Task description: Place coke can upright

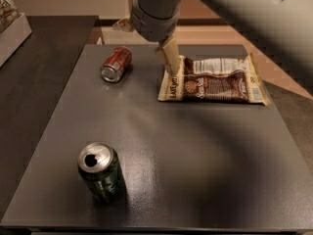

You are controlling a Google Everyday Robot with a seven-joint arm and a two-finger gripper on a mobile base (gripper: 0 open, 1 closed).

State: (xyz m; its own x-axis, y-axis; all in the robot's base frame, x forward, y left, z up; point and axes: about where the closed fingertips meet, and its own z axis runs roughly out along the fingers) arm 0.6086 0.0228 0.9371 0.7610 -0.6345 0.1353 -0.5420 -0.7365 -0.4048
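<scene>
The red coke can (116,64) lies on its side at the far left of the dark table (195,160), its silver end facing the front. My gripper (169,58) hangs above the table at the far middle, to the right of the can and apart from it, over the left end of a snack bag (212,79). Nothing is in it.
A dark green can (101,172) with an open silver top stands upright at the front left. The brown and cream snack bag lies flat at the far right. A lower dark surface (34,77) adjoins the table on the left, with a white box (10,26) at its far corner.
</scene>
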